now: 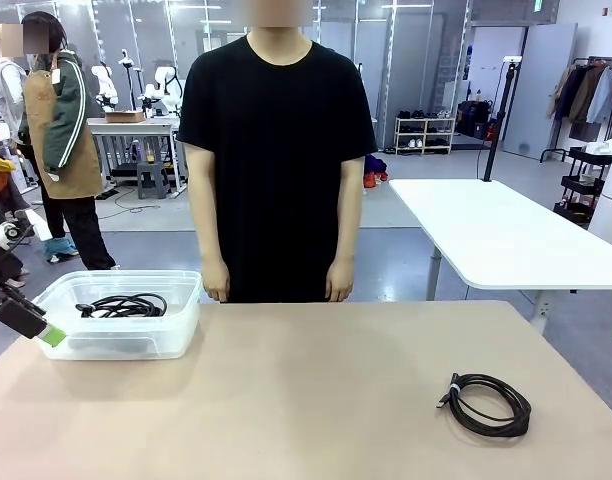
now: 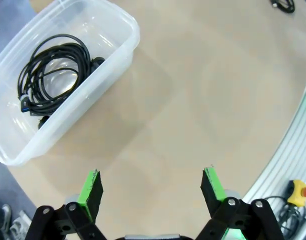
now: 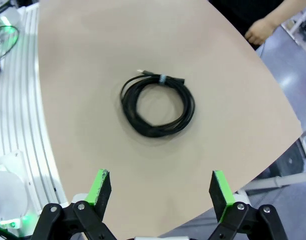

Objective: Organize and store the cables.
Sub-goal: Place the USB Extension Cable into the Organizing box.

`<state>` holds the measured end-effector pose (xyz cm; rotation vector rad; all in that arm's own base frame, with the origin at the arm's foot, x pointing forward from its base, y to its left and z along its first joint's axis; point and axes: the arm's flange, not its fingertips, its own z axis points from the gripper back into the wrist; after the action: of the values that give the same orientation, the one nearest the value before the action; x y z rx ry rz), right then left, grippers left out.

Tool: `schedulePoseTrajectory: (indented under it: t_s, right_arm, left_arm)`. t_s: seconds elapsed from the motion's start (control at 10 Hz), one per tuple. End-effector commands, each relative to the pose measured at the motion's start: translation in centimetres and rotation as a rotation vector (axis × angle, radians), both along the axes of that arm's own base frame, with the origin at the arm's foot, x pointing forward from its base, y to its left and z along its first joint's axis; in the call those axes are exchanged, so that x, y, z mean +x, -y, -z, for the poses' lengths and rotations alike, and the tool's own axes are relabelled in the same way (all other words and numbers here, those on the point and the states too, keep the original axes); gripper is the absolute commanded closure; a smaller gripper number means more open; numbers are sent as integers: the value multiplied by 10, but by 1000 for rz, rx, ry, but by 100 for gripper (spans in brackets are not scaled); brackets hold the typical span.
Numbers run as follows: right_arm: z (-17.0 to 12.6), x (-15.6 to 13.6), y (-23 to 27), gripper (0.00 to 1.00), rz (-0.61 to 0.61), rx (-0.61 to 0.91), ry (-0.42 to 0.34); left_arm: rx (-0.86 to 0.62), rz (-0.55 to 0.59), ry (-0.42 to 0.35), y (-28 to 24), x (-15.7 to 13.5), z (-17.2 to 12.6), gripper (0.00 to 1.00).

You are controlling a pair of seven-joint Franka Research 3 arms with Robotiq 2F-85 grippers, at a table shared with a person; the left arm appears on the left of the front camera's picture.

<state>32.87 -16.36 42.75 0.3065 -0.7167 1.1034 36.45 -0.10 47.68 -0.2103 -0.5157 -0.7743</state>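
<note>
One coiled black cable [image 1: 489, 403] lies on the table at the front right; the right wrist view looks down on this cable [image 3: 158, 105], bound by a small grey tie. My right gripper [image 3: 162, 187] hangs open above the table, short of the coil. Another coiled cable [image 1: 123, 305] rests inside the clear plastic bin [image 1: 182, 322] at the left; the left wrist view shows that cable [image 2: 50, 77] in the bin [image 2: 124, 59]. My left gripper [image 2: 152, 186] is open over bare tabletop beside the bin, and its green pad [image 1: 53, 336] shows at the far left edge.
A person in a black shirt [image 1: 276, 150] stands at the table's far edge, hands down at the sides. A hand [image 3: 260, 31] shows beyond the table edge. A white table [image 1: 506, 235] stands behind at the right. A yellow box with a red button [image 2: 299, 192] sits below the table rim.
</note>
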Motion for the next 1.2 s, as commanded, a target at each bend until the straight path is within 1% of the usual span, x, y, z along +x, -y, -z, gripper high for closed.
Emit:
schedulePoseTrajectory:
  t_s: [0.0, 0.1, 0.3, 0.5, 0.6, 0.8, 1.0, 1.1]
  right_arm:
    - [4, 9, -101, 0, 33, -150, -69]
    - [7, 23, -127, 0, 15, -169, -83]
    - [18, 43, -177, 0, 56, -269, -104]
    - [28, 54, -215, 0, 32, -281, -108]
    - [34, 57, -226, 0, 43, -309, -118]
    - [41, 62, -237, 0, 61, -301, -146]
    - [43, 67, -246, 0, 106, -343, -195]
    - [42, 71, -248, 0, 151, -346, -231]
  left_arm:
    - [6, -17, 3, 0, 2, 1, 0]
    - [6, -17, 3, 0, 2, 1, 0]
    - [6, -17, 3, 0, 2, 1, 0]
    - [6, -17, 3, 0, 2, 1, 0]
    - [6, -17, 3, 0, 2, 1, 0]
    - [6, -17, 3, 0, 2, 1, 0]
    - [6, -17, 3, 0, 2, 1, 0]
    - [6, -17, 3, 0, 2, 1, 0]
